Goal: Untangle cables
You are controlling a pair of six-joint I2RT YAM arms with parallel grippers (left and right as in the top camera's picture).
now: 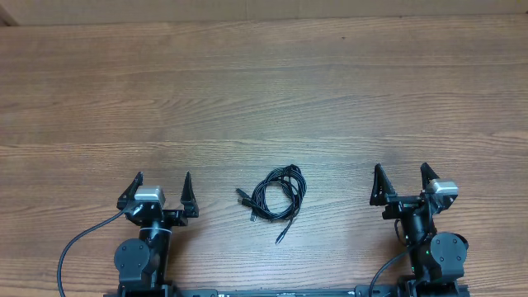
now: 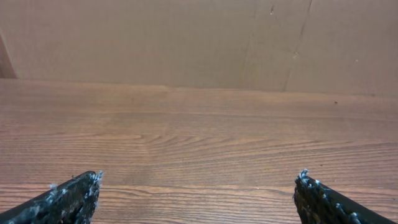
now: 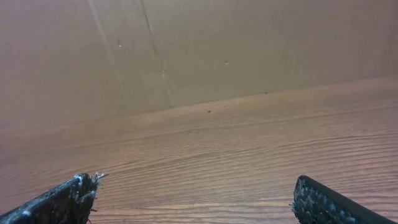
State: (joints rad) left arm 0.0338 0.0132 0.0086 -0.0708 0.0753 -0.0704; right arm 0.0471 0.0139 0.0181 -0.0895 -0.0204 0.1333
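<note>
So in the overhead shot the tangle of thin black cords (image 1: 280, 191) sat on the brown wood-grain tabletop (image 1: 264, 91), a bit toward 6 o'clock from the middle. It was bunched into one loose coil, strands looped over each other. One loose tail (image 1: 283, 231) trailed out toward 6 o'clock, and a small plug end (image 1: 242, 196) poked out on the 9 o'clock side. Couldn't tell how many separate cords were in there, too small.

The left black two-finger end effector (image 1: 162, 180) was off at 9 o'clock from the coil, well apart from it, fingers spread wide with nothing between them. The right black two-finger end effector (image 1: 402, 172) mirrored it at 3 o'clock, also spread wide and holding nothing, also well clear of the cords.

The wrist cams backed that up. The left wrist view had the left end effector (image 2: 198, 180) with just bare woodgrain between its fingertips and a plain brown wall (image 2: 186, 37) at 12 o'clock. The right end effector (image 3: 194, 183) showed the same thing. No cords showed in either wrist view.
</note>
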